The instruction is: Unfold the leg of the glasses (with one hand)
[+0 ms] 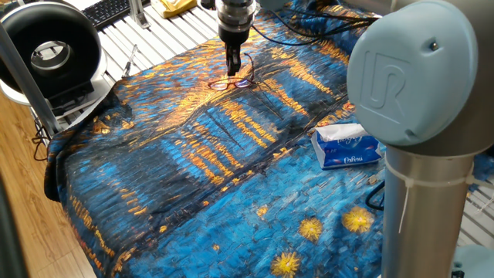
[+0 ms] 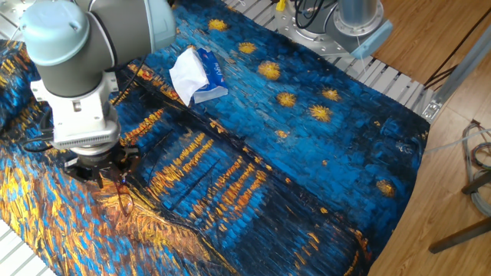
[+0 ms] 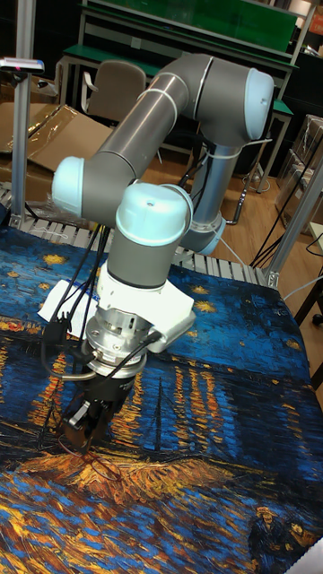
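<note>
The glasses [image 1: 231, 83] lie on the far part of the blue-and-orange painted cloth [image 1: 193, 177], thin dark wire with two clear lenses and one leg curving away behind them. My gripper [image 1: 233, 68] points straight down just behind the lenses, its fingers close together with nothing visibly between them. In the other fixed view the gripper [image 2: 103, 179] hangs low over the cloth, with the glasses [image 2: 123, 202] just in front of its tip. In the tall fixed view the gripper [image 3: 86, 431] nearly touches the cloth, and the frame can be seen there just below the gripper tip.
A blue-and-white tissue pack [image 1: 346, 147] lies on the cloth to the right, also visible in the other fixed view as the tissue pack [image 2: 197, 73]. A black fan [image 1: 51, 51] and a keyboard [image 1: 107, 9] sit beyond the cloth's left edge. The arm's grey base column [image 1: 421, 193] fills the right foreground.
</note>
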You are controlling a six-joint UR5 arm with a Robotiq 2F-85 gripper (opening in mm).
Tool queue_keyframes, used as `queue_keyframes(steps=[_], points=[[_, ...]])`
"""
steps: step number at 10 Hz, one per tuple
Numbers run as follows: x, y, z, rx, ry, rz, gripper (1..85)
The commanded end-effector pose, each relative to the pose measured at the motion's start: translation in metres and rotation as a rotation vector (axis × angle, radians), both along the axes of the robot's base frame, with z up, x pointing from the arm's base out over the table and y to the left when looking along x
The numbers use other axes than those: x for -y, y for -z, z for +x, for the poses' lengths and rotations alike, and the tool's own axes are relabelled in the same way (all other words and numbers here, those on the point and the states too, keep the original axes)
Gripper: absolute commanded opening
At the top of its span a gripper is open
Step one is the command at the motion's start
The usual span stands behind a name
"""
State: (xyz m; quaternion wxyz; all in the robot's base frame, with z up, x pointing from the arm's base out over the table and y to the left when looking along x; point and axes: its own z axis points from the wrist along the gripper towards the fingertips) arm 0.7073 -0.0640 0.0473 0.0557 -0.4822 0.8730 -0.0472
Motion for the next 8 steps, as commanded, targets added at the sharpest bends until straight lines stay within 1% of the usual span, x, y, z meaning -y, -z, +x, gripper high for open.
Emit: queue_keyframes(steps=[1,2,4,6,8], points=[[0.005,0.006,-0.005,0.003,-0.048,0.014,37.3],[0.010,0.010,-0.005,0.019,-0.039,0.013,36.7],[0.019,0.015,-0.009,0.031,-0.035,0.008,36.0],[0.021,0.019,-0.012,0.025,-0.035,0.008,36.0],[0.015,0.024,-0.013,0.025,-0.027,0.011,36.0]])
